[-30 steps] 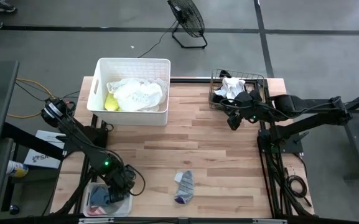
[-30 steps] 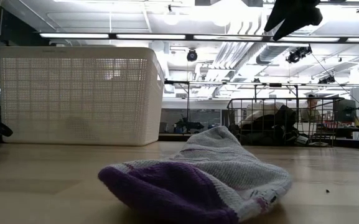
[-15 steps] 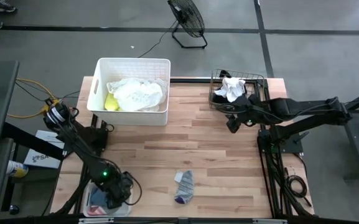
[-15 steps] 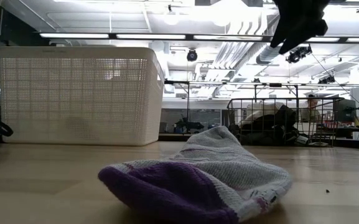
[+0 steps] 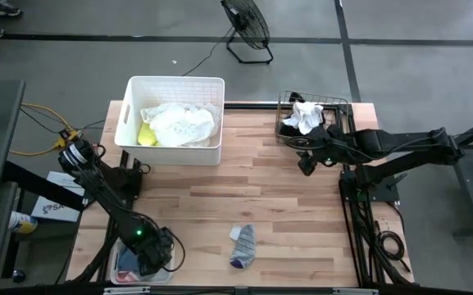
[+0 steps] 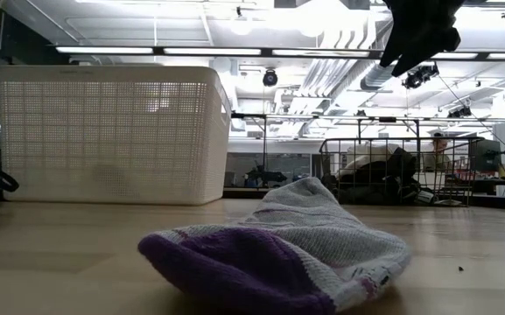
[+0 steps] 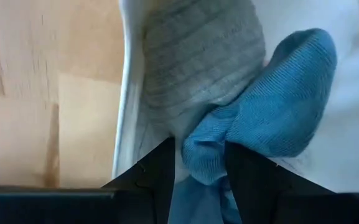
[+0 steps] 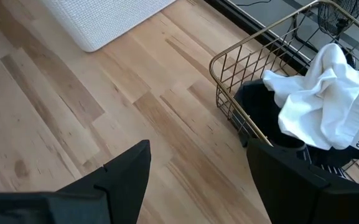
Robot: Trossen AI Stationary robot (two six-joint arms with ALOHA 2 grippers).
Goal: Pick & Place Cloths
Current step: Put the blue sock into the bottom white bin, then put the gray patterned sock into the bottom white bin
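Note:
My left gripper (image 5: 150, 258) is down in the small white bin (image 5: 120, 277) at the table's near left corner, shut on a blue sock (image 7: 285, 106). A grey ribbed sock (image 7: 198, 62) lies beside it against the bin wall (image 7: 126, 93). A grey and purple sock (image 5: 243, 244) lies flat on the table near the near edge, close up in the low view (image 6: 278, 254). My right gripper (image 5: 306, 162) hangs open above the table beside the wire basket (image 5: 344, 106), touching nothing. The basket holds a white garment (image 8: 322, 99) on a black one (image 8: 263, 112). My left gripper pinches the blue sock between its two fingers at a bunched part (image 7: 201, 177) of one end. The fingers (image 7: 157, 171) come from above, pointing down into the bin. The sock's free end (image 7: 297, 81) rests on the bin floor, partly over the grey sock.
A large white perforated bin (image 5: 170, 79) stands at the far left, holding a white cloth (image 5: 179, 124) and a neon yellow one (image 5: 145, 135). Bare wood lies between it, the basket and the lone sock. A fan (image 5: 248, 24) stands on the floor beyond the table.
My left gripper has sunk a little and shifted slightly at the small bin. My right gripper has sunk a little and turned slightly beside the basket. The sock on the table has not moved.

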